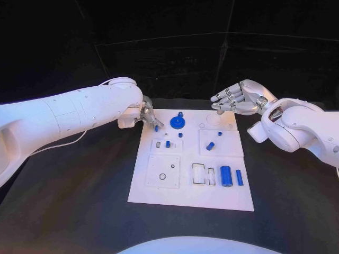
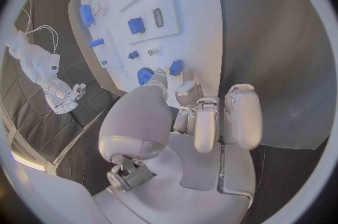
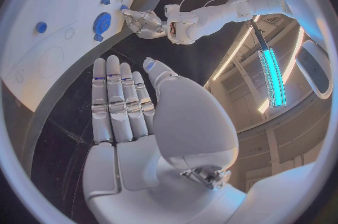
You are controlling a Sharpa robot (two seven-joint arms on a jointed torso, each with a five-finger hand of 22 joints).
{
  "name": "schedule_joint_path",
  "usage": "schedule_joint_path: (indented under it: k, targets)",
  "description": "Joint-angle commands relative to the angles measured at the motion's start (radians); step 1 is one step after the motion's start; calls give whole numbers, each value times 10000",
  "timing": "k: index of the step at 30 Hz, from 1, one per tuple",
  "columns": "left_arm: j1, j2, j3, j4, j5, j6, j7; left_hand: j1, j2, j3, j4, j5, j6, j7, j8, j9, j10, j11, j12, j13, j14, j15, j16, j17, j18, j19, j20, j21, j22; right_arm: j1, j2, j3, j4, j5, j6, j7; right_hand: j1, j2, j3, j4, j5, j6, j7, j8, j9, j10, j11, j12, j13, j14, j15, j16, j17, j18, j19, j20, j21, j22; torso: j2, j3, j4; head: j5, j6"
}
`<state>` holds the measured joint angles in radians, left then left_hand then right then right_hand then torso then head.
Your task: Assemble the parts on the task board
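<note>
Left hand point(image 1: 148, 115) reaches for a small blue peg point(image 1: 155, 128) at the white plastic task board point(image 1: 158, 193); right hand point(image 1: 238, 98) hovers spread, holding nothing; seating it likely comes next.

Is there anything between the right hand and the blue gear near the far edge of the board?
Nothing visible. The right hand hovers open past the task board's far right corner, and only bare white plate lies between it and the blue gear. The left hand is on the gear's other side.
</note>
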<state>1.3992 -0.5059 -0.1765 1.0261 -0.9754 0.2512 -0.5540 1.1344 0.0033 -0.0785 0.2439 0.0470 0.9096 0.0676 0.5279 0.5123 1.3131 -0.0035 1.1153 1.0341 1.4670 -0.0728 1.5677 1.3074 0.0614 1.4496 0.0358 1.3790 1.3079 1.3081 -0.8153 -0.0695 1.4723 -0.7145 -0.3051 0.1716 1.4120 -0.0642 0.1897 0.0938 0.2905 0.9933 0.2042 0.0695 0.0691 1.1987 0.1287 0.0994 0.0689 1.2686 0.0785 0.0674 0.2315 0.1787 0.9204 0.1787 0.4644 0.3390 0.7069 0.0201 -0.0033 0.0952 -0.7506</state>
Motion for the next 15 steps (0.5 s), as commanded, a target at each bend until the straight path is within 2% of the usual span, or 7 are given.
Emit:
schedule_joint_path:
  k: [1, 8, 15]
  targets:
    - [10, 12, -14, -12, -41, 259, 101, 117, 34, -45, -34, 28, 97, 2, -61, -21, -15, -21, 49, -11, 1038, 66, 31, 2634, 4, 10, 74, -14, 74, 19, 8, 6, 7, -11, 27, 83, -13, 18, 63, -9, 1, -61, -27, 14, 3, -80, 7, -8, -8, -64, 6, -33, -17, 13, 11, 85, -48, -12, 0, -4, 0, 2, -8]
    - [7, 2, -30, 5, -41, 144, 115, 152, 52, -55, -48, 28, 105, 2, -62, -33, -15, -21, 49, -15, 1038, 66, 31, 2634, 5, 9, 75, -16, 73, 19, 10, 6, 3, -11, 30, 81, -13, 18, 63, -9, 1, -61, -27, 14, 3, -80, 7, -8, -8, -64, 6, -33, -17, 13, 11, 85, -48, -12, -3, -4, -5, 8, -13]
    - [5, 3, -33, 47, -41, -92, 228, 295, 207, -69, -92, 30, 159, -6, -49, -82, 11, -27, 87, 6, 1038, 66, 31, 2634, 4, 13, 77, -14, 85, 19, 26, 6, -12, -11, 37, 82, -13, 18, 63, -9, 1, -61, -27, 14, 3, -80, 7, -8, -8, -64, 6, -33, -17, 13, 11, 85, -48, -12, -2, -3, 6, 7, -30]
